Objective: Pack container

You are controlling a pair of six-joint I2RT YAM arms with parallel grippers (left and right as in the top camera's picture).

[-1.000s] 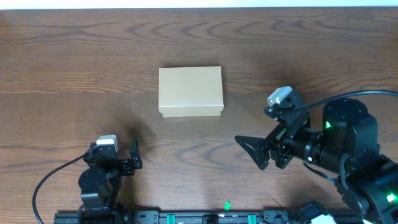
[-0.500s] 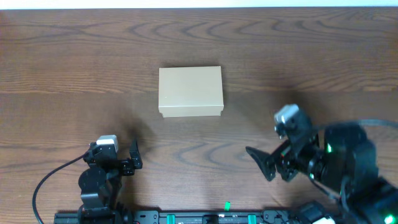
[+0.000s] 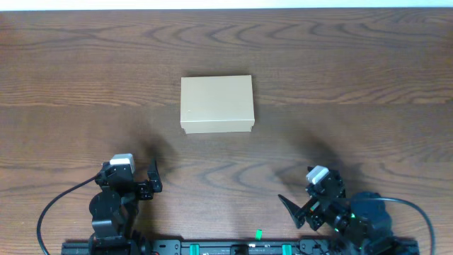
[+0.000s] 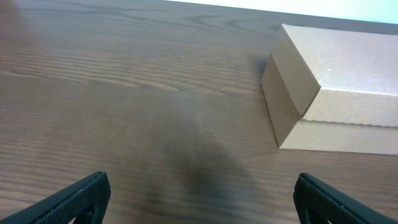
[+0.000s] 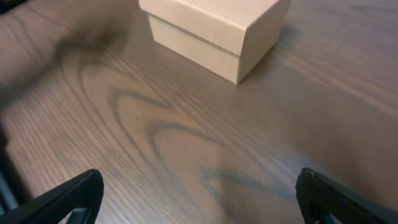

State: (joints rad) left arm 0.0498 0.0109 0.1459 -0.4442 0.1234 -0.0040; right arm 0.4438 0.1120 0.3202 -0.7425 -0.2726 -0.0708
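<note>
The container (image 3: pixel 216 104) is a plain tan cardboard box with its lid shut, standing in the middle of the wooden table. It also shows in the left wrist view (image 4: pixel 336 81) and in the right wrist view (image 5: pixel 214 28). My left gripper (image 3: pixel 129 171) is open and empty near the front left edge, well short of the box; its jaws stand wide apart over bare wood (image 4: pixel 199 202). My right gripper (image 3: pixel 306 200) is open and empty near the front right edge, far from the box (image 5: pixel 199 196). No small items show.
A dark rail with green markers (image 3: pixel 258 246) runs along the table's front edge between the two arm bases. A black cable (image 3: pixel 49 209) loops at the front left.
My right arm has drawn back from beside the box's right toward the front edge, gripper still open. The left arm and the box have not moved.
</note>
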